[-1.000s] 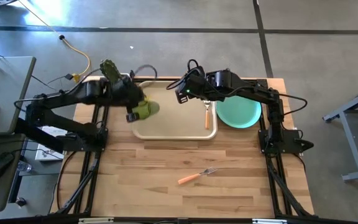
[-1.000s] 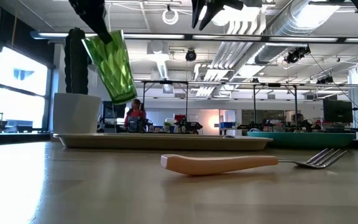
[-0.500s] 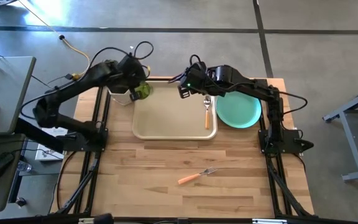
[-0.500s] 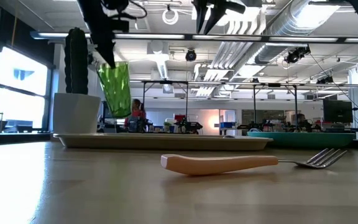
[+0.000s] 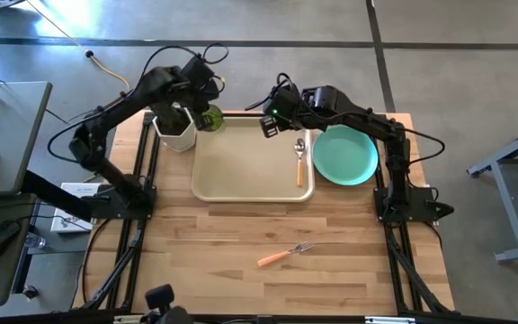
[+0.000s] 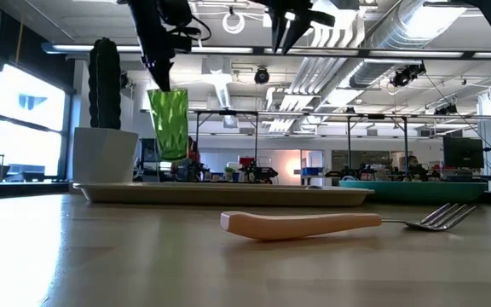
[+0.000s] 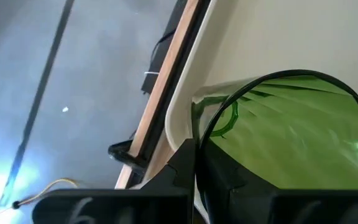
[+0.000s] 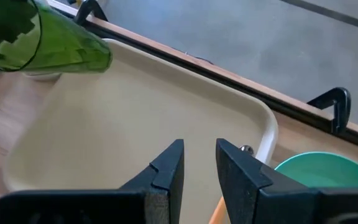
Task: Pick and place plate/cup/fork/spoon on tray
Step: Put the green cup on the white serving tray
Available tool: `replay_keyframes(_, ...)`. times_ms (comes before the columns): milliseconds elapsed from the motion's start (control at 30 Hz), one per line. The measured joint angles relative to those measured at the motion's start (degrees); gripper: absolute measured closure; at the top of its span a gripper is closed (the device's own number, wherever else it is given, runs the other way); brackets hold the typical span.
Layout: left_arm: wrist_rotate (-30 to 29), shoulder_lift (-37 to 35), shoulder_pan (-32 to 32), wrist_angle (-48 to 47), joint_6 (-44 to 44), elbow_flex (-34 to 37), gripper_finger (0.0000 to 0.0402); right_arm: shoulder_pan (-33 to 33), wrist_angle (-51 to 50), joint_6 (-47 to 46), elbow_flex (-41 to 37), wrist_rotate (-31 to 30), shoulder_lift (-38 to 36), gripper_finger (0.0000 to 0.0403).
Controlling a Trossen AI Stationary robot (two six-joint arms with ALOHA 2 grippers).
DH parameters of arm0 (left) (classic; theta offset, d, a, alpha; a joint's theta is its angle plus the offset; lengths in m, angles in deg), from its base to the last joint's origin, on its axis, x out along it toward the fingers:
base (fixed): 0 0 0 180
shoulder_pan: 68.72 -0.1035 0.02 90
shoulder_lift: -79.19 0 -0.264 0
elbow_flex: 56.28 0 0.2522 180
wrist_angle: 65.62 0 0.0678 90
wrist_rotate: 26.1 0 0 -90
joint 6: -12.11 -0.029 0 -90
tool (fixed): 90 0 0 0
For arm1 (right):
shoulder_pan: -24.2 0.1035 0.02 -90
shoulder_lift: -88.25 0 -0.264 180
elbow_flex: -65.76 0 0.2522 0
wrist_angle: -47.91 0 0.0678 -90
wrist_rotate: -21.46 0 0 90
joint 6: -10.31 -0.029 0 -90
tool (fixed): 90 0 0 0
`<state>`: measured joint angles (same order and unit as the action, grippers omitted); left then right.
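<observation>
Left gripper (image 5: 203, 112) clamps the cup (image 5: 209, 118) upright above the tray's (image 5: 241, 184) far-left corner; right gripper (image 5: 271, 123) empty, fingers parted, far edge.

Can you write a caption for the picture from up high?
Left gripper holds the cup over the tray's corner.
</observation>
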<state>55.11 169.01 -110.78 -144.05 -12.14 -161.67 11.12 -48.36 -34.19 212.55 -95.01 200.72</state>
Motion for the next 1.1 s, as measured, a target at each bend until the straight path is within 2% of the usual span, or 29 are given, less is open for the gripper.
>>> replay_keyframes(133,1.9,3.9,-1.3,-2.1,0.1,-3.5,0.0398,-0.1,0.0,2.0,0.0,0.0,0.0,0.0318)
replay_keyframes(300,5.4,6.4,-2.4,-3.1,1.3,-3.8,0.0398,-0.1,0.0,3.1,0.0,0.1,0.0,0.0318)
replay_keyframes(500,6.3,8.7,-4.6,-5.9,2.5,-3.8,0.0398,-0.1,0.0,4.6,0.0,0.1,0.0,0.0318)
replay_keyframes(833,7.5,11.8,-8.2,-6.2,7.7,-3.8,0.0398,-0.1,0.0,6.0,0.0,0.1,0.0,0.0318)
replay_keyframes(1100,7.6,13.1,-9.2,-4.9,7.8,-3.8,0.0397,-0.1,0.0,6.0,0.0,0.1,0.0,0.0318)
